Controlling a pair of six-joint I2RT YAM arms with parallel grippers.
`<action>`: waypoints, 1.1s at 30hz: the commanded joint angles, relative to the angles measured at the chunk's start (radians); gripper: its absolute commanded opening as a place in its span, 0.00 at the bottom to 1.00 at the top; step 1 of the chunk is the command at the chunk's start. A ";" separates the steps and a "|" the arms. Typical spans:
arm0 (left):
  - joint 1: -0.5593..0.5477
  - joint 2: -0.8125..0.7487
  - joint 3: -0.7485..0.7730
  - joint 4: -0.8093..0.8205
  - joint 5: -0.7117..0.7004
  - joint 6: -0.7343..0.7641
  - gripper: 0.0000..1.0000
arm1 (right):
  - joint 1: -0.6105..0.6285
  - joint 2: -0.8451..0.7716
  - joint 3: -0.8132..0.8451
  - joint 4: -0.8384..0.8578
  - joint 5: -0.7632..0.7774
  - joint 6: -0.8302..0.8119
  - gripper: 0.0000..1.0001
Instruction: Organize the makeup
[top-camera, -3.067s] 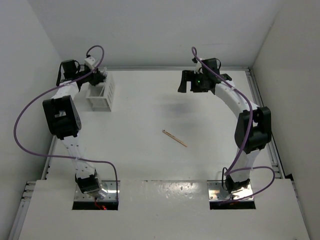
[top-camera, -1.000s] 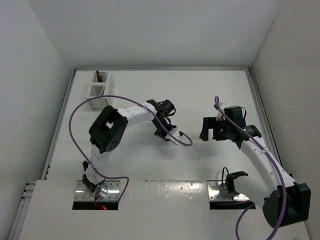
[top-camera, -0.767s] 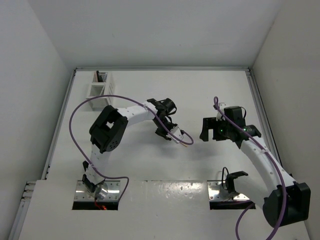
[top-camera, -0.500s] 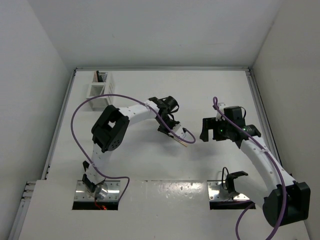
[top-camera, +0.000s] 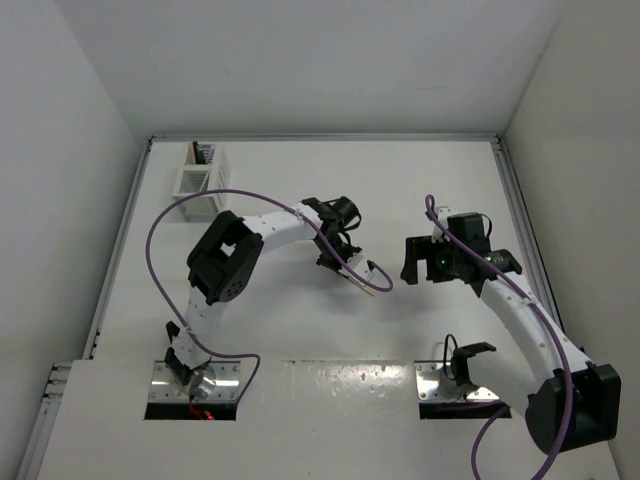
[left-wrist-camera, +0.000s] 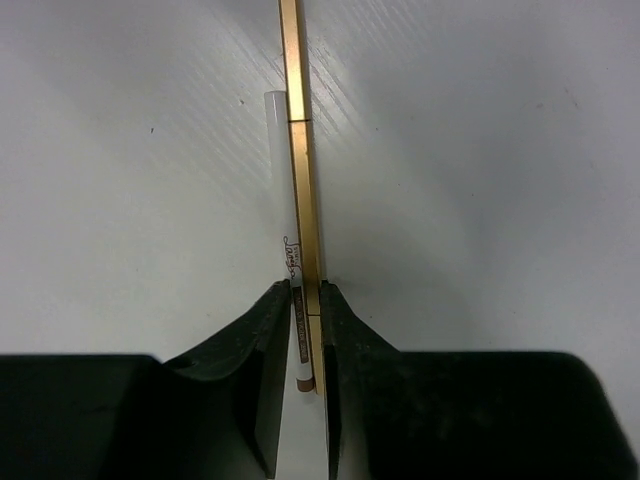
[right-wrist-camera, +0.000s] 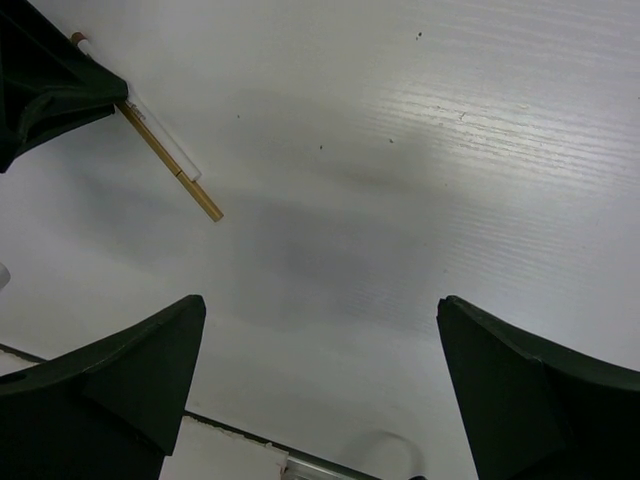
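Observation:
A tan makeup pencil (left-wrist-camera: 300, 180) and a white labelled one lie side by side on the white table, also in the top view (top-camera: 372, 284) and the right wrist view (right-wrist-camera: 165, 158). My left gripper (left-wrist-camera: 305, 292) is shut on the pencils' near ends, with a finger on either side; it is at mid-table in the top view (top-camera: 343, 266). My right gripper (right-wrist-camera: 320, 330) is open and empty over bare table, just right of the pencils in the top view (top-camera: 410, 258). Dark makeup sticks (top-camera: 203, 152) stand in the white slotted rack (top-camera: 197, 180) at the back left.
White walls enclose the table on the left, back and right. The left arm's purple cable (top-camera: 200, 200) loops over the table's left half. My left gripper's dark fingers (right-wrist-camera: 45, 85) show in the corner of the right wrist view.
The left arm came from the rack to the pencils and closed on them, shifting them slightly right. The right arm came forward from the back and now holds still.

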 joint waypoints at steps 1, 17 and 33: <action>-0.013 0.012 -0.004 -0.012 -0.002 0.002 0.23 | 0.002 -0.015 0.032 0.000 0.026 -0.012 0.99; -0.040 -0.089 -0.080 -0.022 0.006 0.033 0.38 | 0.004 -0.018 0.026 -0.006 0.034 -0.003 0.99; -0.059 -0.153 -0.090 -0.012 0.015 -0.009 0.37 | 0.005 -0.032 0.016 -0.015 0.037 -0.008 0.99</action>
